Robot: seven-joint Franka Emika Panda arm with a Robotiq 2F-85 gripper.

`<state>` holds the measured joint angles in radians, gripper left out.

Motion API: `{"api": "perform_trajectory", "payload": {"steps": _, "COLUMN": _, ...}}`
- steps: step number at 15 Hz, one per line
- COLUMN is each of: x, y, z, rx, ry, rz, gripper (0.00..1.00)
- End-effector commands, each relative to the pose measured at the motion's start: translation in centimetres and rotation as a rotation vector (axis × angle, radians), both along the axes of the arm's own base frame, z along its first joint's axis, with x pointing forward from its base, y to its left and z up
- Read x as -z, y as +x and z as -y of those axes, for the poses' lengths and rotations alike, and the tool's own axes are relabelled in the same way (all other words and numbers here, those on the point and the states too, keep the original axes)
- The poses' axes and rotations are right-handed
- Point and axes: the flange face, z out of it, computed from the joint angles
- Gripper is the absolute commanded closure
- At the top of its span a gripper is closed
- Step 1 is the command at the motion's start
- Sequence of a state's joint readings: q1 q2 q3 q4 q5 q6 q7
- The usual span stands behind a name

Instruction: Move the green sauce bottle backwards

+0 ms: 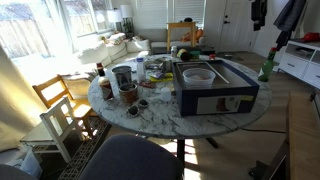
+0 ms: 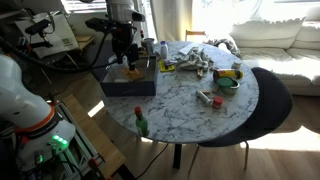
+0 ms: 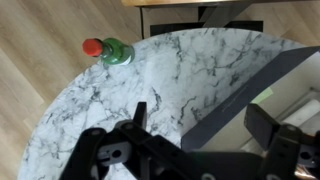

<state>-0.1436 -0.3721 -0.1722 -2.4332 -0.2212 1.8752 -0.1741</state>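
Slim green sauce bottle (image 3: 113,51) w/ red cap upper left, wrist view; black gripper (image 3: 198,114) lower ctr, spread wide (empty).

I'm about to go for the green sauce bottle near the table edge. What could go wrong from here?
1. The green sauce bottle stands upright close to the rim of the marble table. It is slim, so a glancing finger could tip it off onto the floor.
2. The open pincer hangs high above the table, between the big dark box and the bottle. A low sweep across might clip the box's edge.
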Motion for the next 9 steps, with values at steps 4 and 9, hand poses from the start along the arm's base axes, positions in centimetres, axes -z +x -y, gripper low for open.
{"api": "perform_trajectory", "payload": {"steps": 4, "x": 4.2, "y": -0.8, "z": 7.4, "rx": -0.05, "ry": -0.045, "rz": -0.122, "gripper": 0.0}}
{"api": "perform_trajectory", "payload": {"steps": 9, "x": 5.6, "y": -1.6, "z": 8.4, "rx": -0.026, "ry": -0.015, "rz": -0.14, "gripper": 0.0}}
